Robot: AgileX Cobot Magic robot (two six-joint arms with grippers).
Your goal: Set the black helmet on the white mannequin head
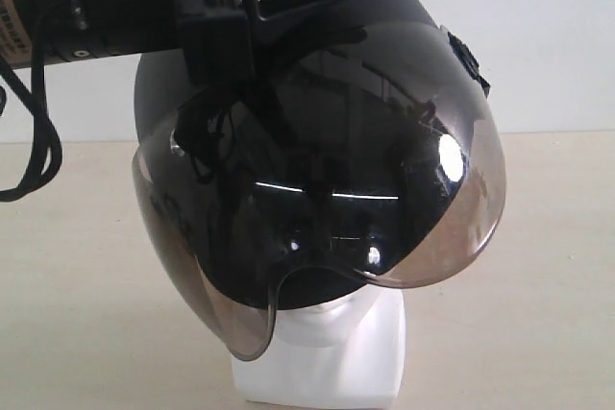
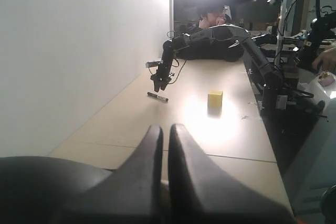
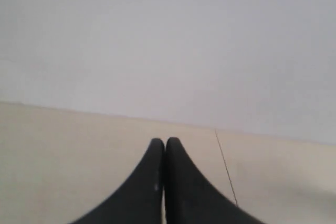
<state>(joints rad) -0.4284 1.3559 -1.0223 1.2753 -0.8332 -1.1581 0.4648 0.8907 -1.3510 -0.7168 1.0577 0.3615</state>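
While the black helmet (image 1: 317, 132) is down over the white mannequin head (image 1: 322, 319), all you really see of the head is the chin and the squarish neck base (image 1: 317, 372) at 6 o'clock, standing on the pale table (image 1: 77, 314). Helmet's matte black and rounded, with a smoky brown bubble visor (image 1: 452, 208) that bulges toward the camera and throws back glare spots, so the face behind it is pretty much hidden.

Left arm (image 1: 106, 2) comes in from 10 o'clock and lies across the crown. It's cut off by the frame edge, with a black cable (image 1: 43, 141) looping down at 9 o'clock.

Left tool (image 2: 164, 128): fingers almost together with a thin slit between them. Nothing's pinched, and there's a dark rounded surface right beside them.

Right tool (image 3: 165, 141): fingers pressed together, out over the table, facing a white wall.
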